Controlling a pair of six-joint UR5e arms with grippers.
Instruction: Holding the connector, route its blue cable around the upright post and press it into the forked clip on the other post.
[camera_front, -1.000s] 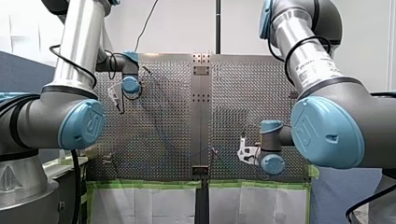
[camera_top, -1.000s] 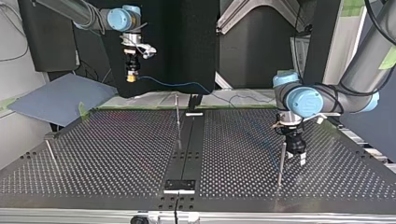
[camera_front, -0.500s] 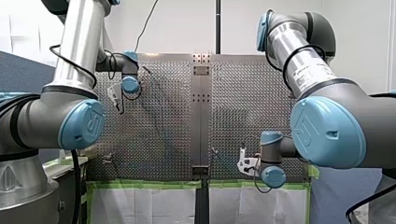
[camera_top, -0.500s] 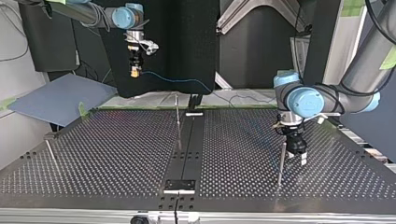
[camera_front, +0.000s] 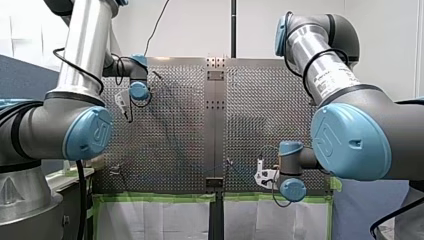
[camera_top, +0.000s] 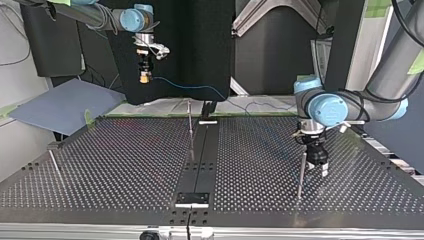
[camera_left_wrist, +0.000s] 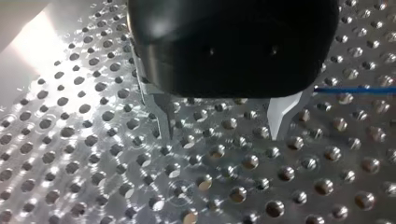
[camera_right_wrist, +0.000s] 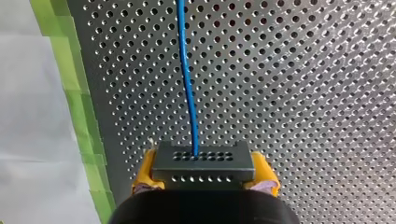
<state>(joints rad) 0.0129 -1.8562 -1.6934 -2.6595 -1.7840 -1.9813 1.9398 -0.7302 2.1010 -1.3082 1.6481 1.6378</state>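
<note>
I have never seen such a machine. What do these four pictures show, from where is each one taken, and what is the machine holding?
These are two robot arms working at a metal table full of small holes. One picture looks from behind the arms, one faces them from across the table, and two come from small cameras on the wrists.

Four thin upright posts stand on the table, among them the middle post, the side post close to my left gripper, and the corner post.

My right gripper, with yellow pads, hangs high above the table. It is shut on a dark connector, from which a blue cable runs away over the table. My left gripper, black with metal fingers, is open and holds nothing.
</note>
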